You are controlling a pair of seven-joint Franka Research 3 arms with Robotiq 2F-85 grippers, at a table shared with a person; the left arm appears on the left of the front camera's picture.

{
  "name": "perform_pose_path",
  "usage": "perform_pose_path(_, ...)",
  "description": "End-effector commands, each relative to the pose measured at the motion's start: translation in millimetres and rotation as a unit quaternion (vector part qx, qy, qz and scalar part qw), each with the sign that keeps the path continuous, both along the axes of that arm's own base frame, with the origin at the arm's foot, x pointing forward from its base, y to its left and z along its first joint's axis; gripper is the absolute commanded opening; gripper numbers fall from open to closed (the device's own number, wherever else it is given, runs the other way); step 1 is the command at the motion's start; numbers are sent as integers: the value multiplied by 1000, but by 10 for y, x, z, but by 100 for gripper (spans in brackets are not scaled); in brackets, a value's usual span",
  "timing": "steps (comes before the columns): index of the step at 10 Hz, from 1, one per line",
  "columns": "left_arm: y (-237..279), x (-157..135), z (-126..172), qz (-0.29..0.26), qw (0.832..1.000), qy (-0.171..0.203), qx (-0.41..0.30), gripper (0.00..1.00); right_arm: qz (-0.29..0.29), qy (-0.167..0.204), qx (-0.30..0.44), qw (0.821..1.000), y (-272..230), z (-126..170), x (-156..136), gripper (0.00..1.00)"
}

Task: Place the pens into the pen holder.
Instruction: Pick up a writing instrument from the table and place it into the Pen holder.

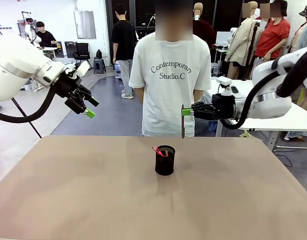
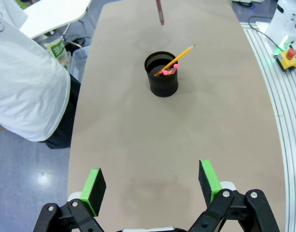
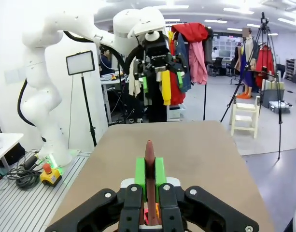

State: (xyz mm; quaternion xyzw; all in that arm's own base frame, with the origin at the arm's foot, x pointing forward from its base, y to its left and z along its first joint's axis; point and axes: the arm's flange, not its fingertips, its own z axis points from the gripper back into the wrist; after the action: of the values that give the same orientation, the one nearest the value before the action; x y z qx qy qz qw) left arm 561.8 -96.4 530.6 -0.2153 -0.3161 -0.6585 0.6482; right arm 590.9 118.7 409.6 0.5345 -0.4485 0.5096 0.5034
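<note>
Front view: pen holder [image 1: 165, 161] holds two pens; right jaws clamp the maroon pen [image 1: 183, 121], left jaws apart.

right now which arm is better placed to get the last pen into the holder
The right: its tool is shut on the maroon pen, hanging above the table to the right of the pen holder. The left tool is open, empty and off to the side.

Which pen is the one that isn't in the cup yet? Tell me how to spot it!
Find the brown table with the black mesh pen holder in its middle. Above and just to the right of it, the right gripper is shut on a dark red pen, hanging straight down in the air. The yellow pen and the pink-ended one already sit slanted inside the holder.
</note>
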Motion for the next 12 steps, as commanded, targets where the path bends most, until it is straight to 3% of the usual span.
perform_pose_path(1, 12, -2, 13, 2, 1000, -1, 0, 100, -2, -17, 12, 1000, 159, -27, 227, 0)
perform_pose_path(6, 12, -2, 13, 2, 1000, -1, 0, 100, 17, -9, 15, 1000, 465, -275, 411, 0)
perform_pose_path(12, 12, -2, 13, 2, 1000, -1, 0, 100, 25, 24, -7, 999, 493, -547, 419, 0)
